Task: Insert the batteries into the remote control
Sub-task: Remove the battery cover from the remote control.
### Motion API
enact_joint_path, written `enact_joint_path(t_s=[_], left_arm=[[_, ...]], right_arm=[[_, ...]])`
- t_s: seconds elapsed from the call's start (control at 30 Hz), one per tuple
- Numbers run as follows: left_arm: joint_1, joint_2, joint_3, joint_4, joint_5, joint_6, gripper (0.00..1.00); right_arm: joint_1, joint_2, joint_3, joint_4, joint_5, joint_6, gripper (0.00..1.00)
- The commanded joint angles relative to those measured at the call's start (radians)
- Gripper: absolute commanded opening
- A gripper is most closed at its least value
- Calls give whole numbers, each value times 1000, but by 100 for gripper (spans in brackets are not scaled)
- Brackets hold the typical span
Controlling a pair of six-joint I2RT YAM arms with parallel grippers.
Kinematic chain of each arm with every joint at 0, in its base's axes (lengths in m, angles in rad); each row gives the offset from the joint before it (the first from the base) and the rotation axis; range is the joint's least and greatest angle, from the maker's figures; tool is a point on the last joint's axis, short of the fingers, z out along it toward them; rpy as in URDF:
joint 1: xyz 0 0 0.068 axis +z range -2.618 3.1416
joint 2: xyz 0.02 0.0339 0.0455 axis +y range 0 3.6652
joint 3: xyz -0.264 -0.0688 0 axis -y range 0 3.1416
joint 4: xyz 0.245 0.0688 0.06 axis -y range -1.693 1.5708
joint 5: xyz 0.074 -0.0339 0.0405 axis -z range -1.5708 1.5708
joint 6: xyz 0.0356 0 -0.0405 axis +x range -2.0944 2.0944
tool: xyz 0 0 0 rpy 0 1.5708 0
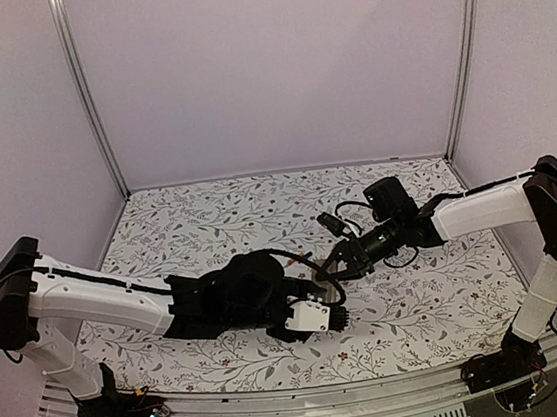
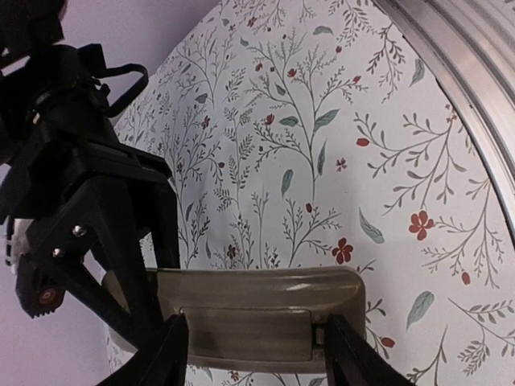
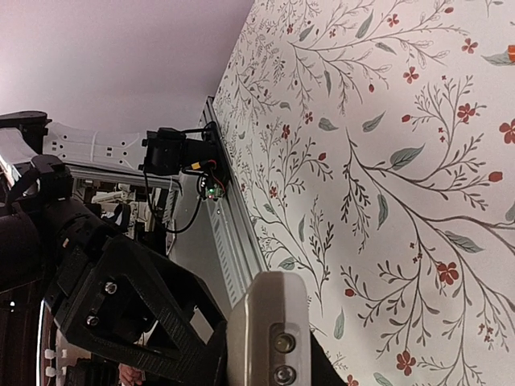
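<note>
My left arm lies low, stretched from its base toward the middle, wrist rolled so the left pincer points sideways. Its two fingers stand partway apart with the remote control in front of them. My right arm bends at the elbow and reaches inward, angled downward (wrist camera riding on top). The right pincer has its jaws nearly together, and its tip sits right at the remote; whether it pinches anything, I cannot tell.
</note>
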State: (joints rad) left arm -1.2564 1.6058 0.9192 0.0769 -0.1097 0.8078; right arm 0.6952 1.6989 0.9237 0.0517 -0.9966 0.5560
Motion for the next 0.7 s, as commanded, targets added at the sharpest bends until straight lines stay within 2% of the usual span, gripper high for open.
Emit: enact_joint_path(t_s=[0.0, 0.27, 0.67], left_arm=[[-11, -27, -48, 133, -117, 81, 58], [-45, -76, -90, 216, -166, 159, 57], [-60, -121, -117, 242, -193, 171, 57]], right_arm=[[30, -16, 25, -1, -91, 21, 0], [29, 10, 35, -4, -81, 34, 0], [-23, 16, 27, -15, -38, 43, 0]])
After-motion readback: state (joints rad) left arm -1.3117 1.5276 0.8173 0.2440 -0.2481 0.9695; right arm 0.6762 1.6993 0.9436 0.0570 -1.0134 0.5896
